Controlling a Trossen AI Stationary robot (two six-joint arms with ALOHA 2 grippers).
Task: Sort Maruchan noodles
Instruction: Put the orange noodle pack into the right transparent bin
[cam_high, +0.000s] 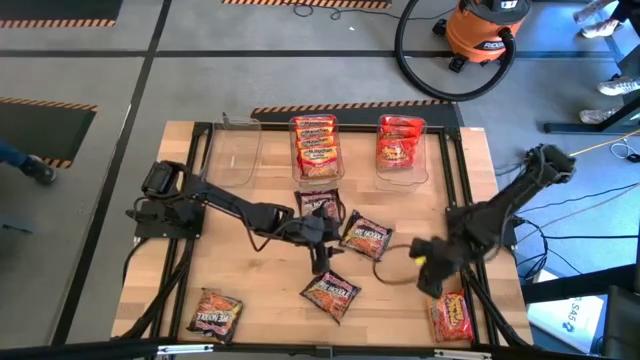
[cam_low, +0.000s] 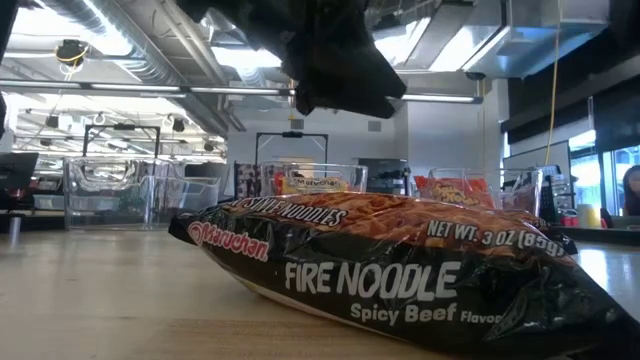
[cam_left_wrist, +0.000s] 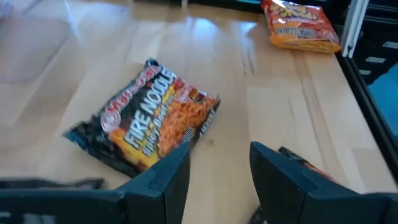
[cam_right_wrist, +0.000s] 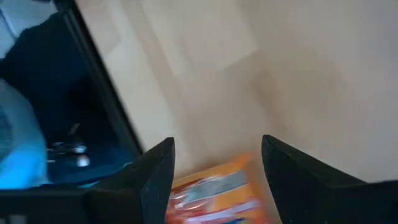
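Your left arm reaches from the table's left side toward the middle, elbow low. The left gripper (cam_high: 322, 262) points down over bare wood among three dark packets. In its wrist view the two fingers (cam_left_wrist: 166, 180) stand apart with only table between them, so the jaws are released and hold nothing.

Your right arm folds in from the right edge. The right gripper (cam_high: 432, 278) hangs well above the table, beyond and left of the orange packet (cam_high: 451, 316) at the near right corner. In the right wrist view the fingers (cam_right_wrist: 155, 177) are spread, with the packet's end (cam_right_wrist: 217, 193) showing below and between them. They do not touch it; nothing is clamped.

Count of loose noodle packets on the table:
- Dark packets: four. One (cam_high: 320, 206) lies just in front of the middle tub, one (cam_high: 366, 238) to its right, one (cam_high: 331, 293) nearer the front and one (cam_high: 216, 312) at the near left.
- Orange packets: one, at the near right corner.

Count of clear tubs along the far edge: three.
- The left tub (cam_high: 233, 150) shows no packets.
- The middle tub (cam_high: 316, 150) holds a stack of orange-yellow packets.
- The right tub (cam_high: 402, 148) holds red packets.
You cannot count the packets inside either tub.

In the low view, a dark packet (cam_low: 400, 265) reading "Fire Noodle Spicy Beef" fills the foreground, with a gripper hanging above it.
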